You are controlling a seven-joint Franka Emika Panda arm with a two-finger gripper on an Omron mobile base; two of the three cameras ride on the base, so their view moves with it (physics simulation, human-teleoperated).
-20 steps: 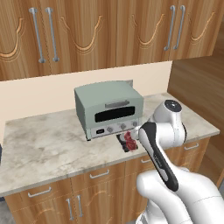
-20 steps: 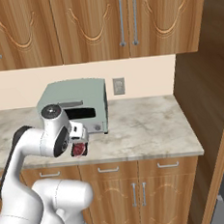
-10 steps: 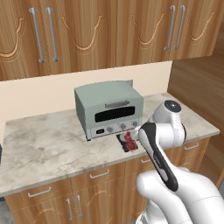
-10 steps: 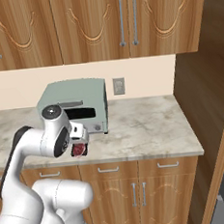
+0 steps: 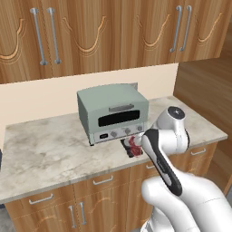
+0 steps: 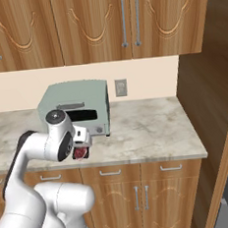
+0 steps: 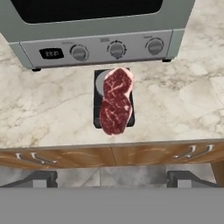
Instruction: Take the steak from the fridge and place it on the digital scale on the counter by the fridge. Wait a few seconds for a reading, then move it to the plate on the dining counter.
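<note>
The steak [image 7: 116, 101] lies on the digital scale [image 7: 99, 103] near the front edge of the surface [image 7: 183, 100], before the toaster oven [image 7: 96, 30]. The claw [image 7: 112, 178] hangs above, wide open, holding nothing. Plate move remains.

Brown wooden upper cabinets [image 5: 104, 31] with long silver bar handles [image 6: 130, 18] and carved curved lines run along the top of the wall. Below them the wall [image 5: 41, 97] is plain cream, with a pale wall socket [image 6: 121, 87] set into it. A pale green toaster oven [image 5: 113, 112] with three knobs stands against that wall. To the right rises a tall wooden side panel [image 6: 199, 58]. Lower wooden cabinets [image 6: 143, 192] have short silver handles. The light is even and soft.
</note>
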